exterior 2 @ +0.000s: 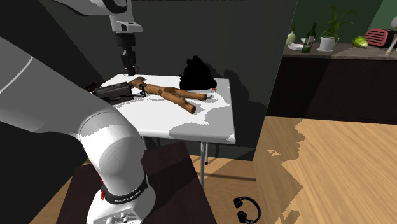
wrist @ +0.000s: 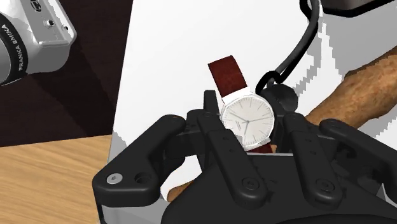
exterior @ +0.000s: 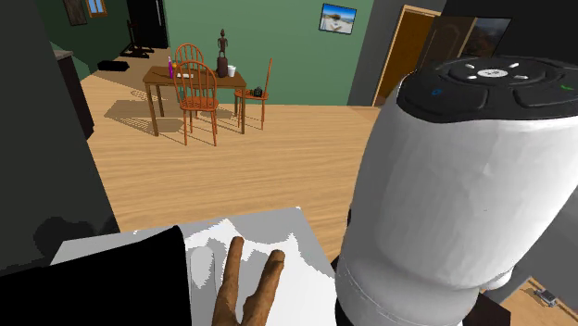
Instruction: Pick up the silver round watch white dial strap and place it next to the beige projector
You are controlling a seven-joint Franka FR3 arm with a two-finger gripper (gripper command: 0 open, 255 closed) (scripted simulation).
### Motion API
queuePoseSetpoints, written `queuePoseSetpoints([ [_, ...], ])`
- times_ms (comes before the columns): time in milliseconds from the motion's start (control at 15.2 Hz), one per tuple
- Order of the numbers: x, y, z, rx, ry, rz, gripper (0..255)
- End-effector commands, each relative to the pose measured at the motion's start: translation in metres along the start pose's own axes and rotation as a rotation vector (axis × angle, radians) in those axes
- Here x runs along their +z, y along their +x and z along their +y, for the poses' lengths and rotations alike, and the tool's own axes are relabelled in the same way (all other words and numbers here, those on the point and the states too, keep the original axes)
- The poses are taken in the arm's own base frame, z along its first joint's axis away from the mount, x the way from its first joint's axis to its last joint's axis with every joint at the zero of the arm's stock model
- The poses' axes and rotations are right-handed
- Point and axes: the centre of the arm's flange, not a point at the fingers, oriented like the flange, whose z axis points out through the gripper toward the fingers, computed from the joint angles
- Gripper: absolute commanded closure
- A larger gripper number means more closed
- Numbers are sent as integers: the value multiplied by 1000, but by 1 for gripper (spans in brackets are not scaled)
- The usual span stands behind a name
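Item 1. Gripper [wrist: 245, 103]: black, two-fingered. In the wrist view its fingers [wrist: 215, 127] were closed on the watch [wrist: 248, 121], one against each side of the case. In the second exterior view the gripper [exterior 2: 129, 65] hung at the end of the white arm, above the table's far corner at that view's left.

Item 2. Watch: round silver case, white dial, dark red-brown strap [wrist: 228, 75] sticking up past the fingertips. It sat between the fingers, with the white tabletop [wrist: 178, 57] behind it.

Item 3. Cable [wrist: 299, 48]: black, looped close beside the watch and running off to a dark object at the edge of the wrist view.

Item 4. Projector [exterior 2: 113, 90]: drawn dark, low and boxy, lying on the table below the gripper.

Item 5. Branch [exterior 2: 172, 94]: brown and forked, lying on the table [exterior 2: 203, 124] beside the projector.

Item 6. Black lumpy object [exterior 2: 197, 75]: on the table's far side, beyond the branch.

Item 7. Headphones [exterior 2: 247, 209]: black, on the wooden floor near the stand [exterior 2: 172, 184].
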Motion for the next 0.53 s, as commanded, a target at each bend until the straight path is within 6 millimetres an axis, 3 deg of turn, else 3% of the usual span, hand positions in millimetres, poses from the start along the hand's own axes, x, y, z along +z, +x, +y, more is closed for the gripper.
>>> queuePoseSetpoints([
  [0,-1,-29,1,1,0,0,255],
  [462,2,-121,2,1,0,0,255],
])
